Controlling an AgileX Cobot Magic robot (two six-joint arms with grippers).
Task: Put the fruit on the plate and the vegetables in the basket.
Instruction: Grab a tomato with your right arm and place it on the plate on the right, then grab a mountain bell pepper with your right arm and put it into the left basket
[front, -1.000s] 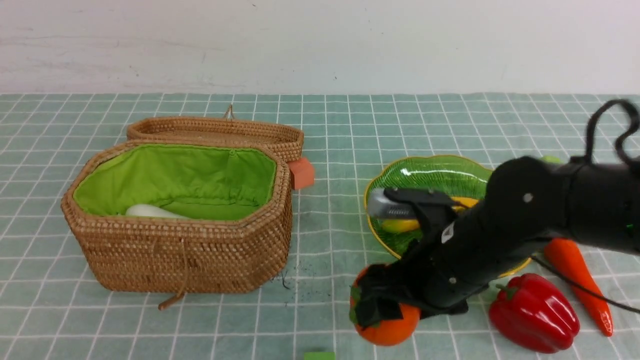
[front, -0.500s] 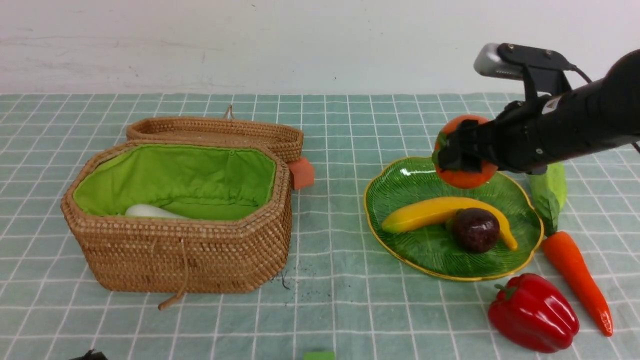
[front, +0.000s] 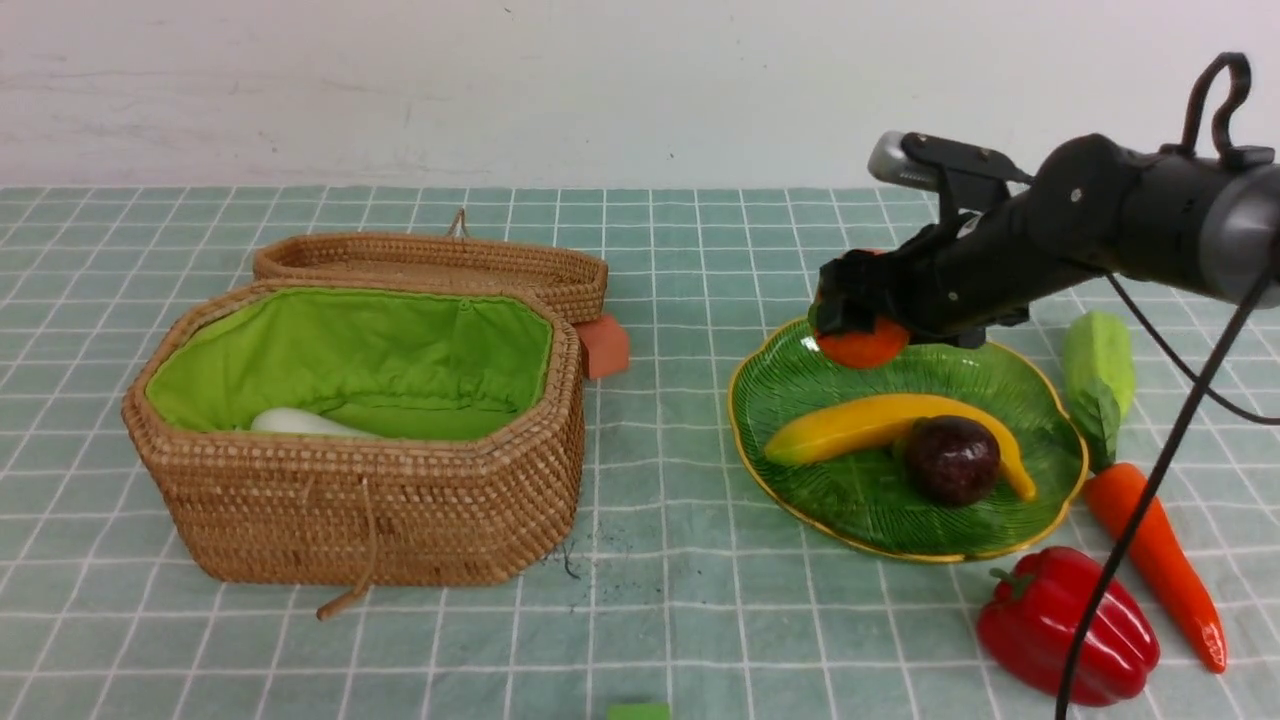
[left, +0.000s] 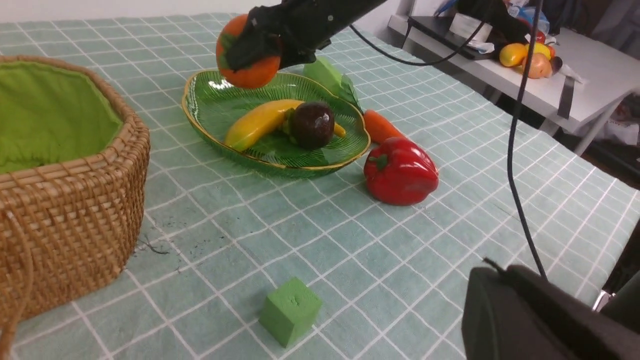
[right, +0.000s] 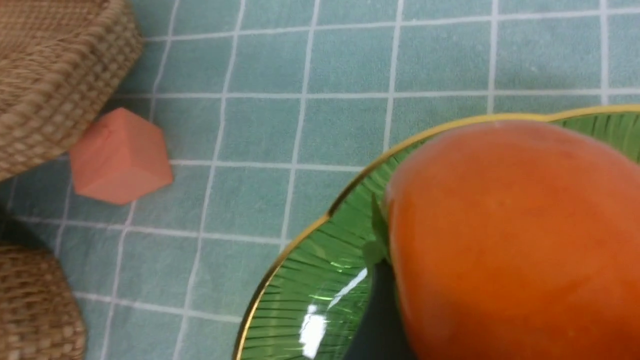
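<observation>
1. Pale green checked tablecloth (front: 660, 600), white wall behind.
2. Right gripper (front: 850, 312) clamped on the persimmon (front: 862, 348): round, glossy orange, green leaf cap showing at one side. It is held over the far rim of the plate (front: 762, 482); contact with the dish unclear.
3. Plate: translucent green, ribbed, thin yellow edge. On it lie the banana (front: 850, 425) and the dark mangosteen (front: 952, 458), touching.
4. Beside the plate on the cloth: light green gourd (front: 1098, 370), carrot (front: 1155, 545), red bell pepper (front: 1065, 625).
5. Basket (front: 360, 510) well to the left, lid open, green lining; white radish (front: 295, 422) inside.
6. Left gripper (left: 525, 315): dark mass at the edge of its wrist view, jaws together, empty.
</observation>
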